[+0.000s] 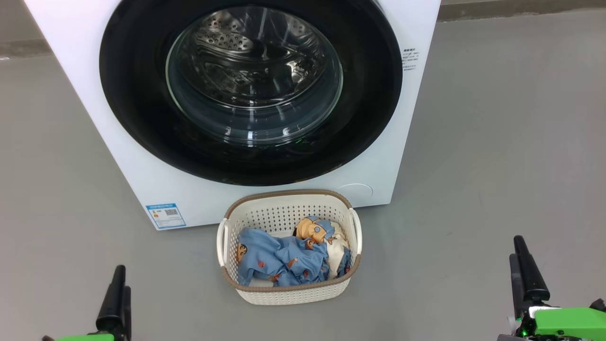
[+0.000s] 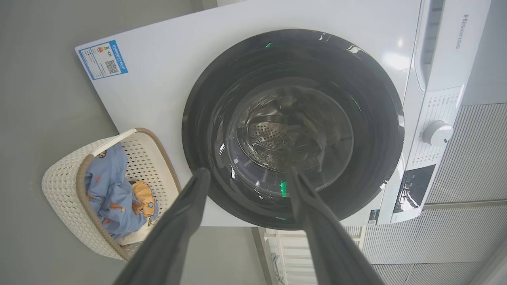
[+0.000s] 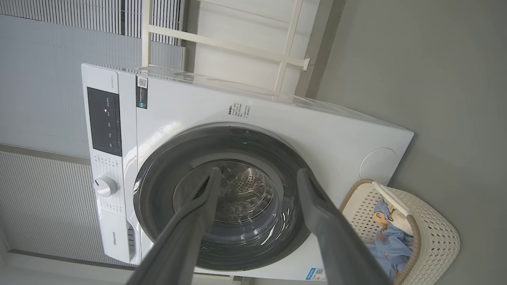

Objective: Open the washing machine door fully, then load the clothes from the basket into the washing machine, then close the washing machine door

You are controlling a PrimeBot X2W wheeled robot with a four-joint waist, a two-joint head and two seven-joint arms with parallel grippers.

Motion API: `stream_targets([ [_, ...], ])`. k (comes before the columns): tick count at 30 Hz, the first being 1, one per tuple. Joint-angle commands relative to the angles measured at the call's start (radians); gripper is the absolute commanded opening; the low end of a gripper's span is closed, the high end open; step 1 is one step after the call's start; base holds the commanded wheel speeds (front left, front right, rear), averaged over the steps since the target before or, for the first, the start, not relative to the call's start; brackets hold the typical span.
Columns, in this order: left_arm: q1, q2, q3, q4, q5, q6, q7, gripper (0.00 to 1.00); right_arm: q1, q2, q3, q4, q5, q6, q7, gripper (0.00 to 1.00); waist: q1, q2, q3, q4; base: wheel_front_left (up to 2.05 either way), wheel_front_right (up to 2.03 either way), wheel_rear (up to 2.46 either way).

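The white washing machine [image 1: 118,156] stands ahead with its round black door [image 1: 128,109] shut flat against the front, steel drum showing through the glass. The cream basket [image 1: 289,293] sits on the floor right before it, holding the light blue and cream clothes [image 1: 289,258]. My left gripper [image 1: 118,284] is low at the left, open and empty, well short of the basket. Low at the right is my right gripper [image 1: 521,258], also open and empty. In the left wrist view the left gripper [image 2: 249,174] points at the door [image 2: 206,118]. The right gripper [image 3: 257,174] faces the door [image 3: 158,186] too.
Grey floor [image 1: 497,142] spreads on both sides of the machine. The control panel with a white knob [image 2: 435,133] runs along the machine's top edge. A ribbed grey wall [image 3: 39,198] and a white frame [image 3: 237,43] stand behind it. A blue label [image 1: 165,215] marks the lower left corner.
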Motion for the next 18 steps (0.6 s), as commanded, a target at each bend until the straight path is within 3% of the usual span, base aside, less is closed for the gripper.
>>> stream_targets([
  [1,-0.038,0.018,0.017,-0.03,0.01,-0.002,-0.007,1.0,-0.045,-0.01,0.003,-0.031,-0.01,0.001,-0.007,1.0,-0.0001,0.0,0.0,0.0,0.0,0.0,0.0],
  [18,-0.035,0.021,0.045,-0.139,0.112,-0.003,-0.057,1.0,-0.06,-0.011,0.011,-0.134,-0.183,0.001,-0.056,1.0,-0.0001,0.0,-0.006,0.011,0.0,0.0,0.0],
])
